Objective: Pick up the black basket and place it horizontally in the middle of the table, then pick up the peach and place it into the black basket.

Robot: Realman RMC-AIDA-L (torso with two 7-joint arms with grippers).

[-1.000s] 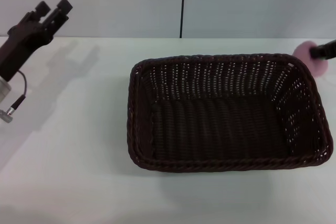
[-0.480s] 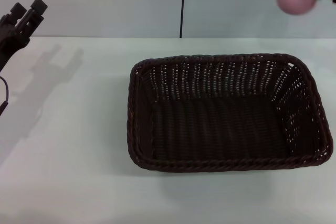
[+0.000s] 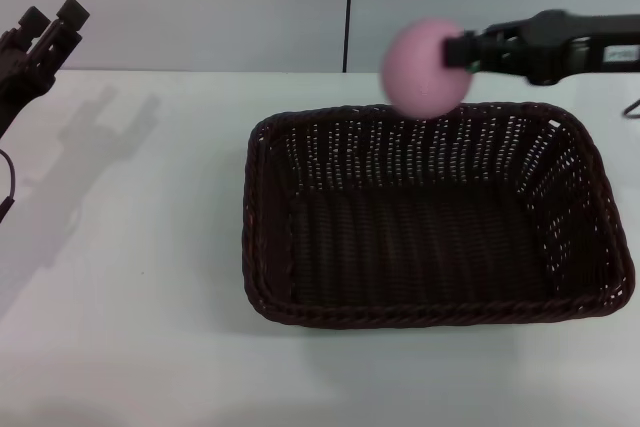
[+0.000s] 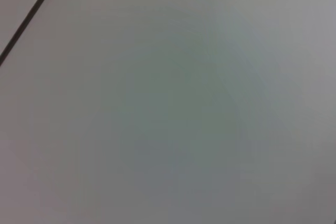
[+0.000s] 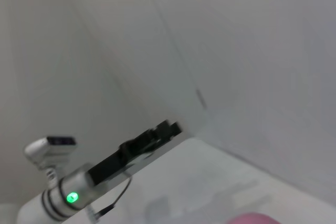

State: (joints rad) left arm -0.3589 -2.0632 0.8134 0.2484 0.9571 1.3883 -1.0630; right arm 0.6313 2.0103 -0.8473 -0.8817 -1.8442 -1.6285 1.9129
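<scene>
Dark woven wicker, the black basket (image 3: pixel 430 217) is sitting flat on the white table (image 3: pixel 130 277), long side across, roughly mid-table, so I'm judging the first half of the task done. I'm gripping the pink peach (image 3: pixel 427 67) in my right gripper (image 3: pixel 462 52), jaws closed on it from the side; the fruit is sticking out past my fingertips, in the air and touching nothing else. Below my jaws is the basket's far rim, with the open interior just forward of and under the fruit. In the right wrist view only a pink sliver of the peach (image 5: pixel 255 217) is showing at the edge. What I'm reckoning is left: bringing the peach over the basket floor, lowering, letting go. My left gripper (image 3: pixel 45 32) is idling raised at the table's far left, well apart from the basket; its jaws stand open.
</scene>
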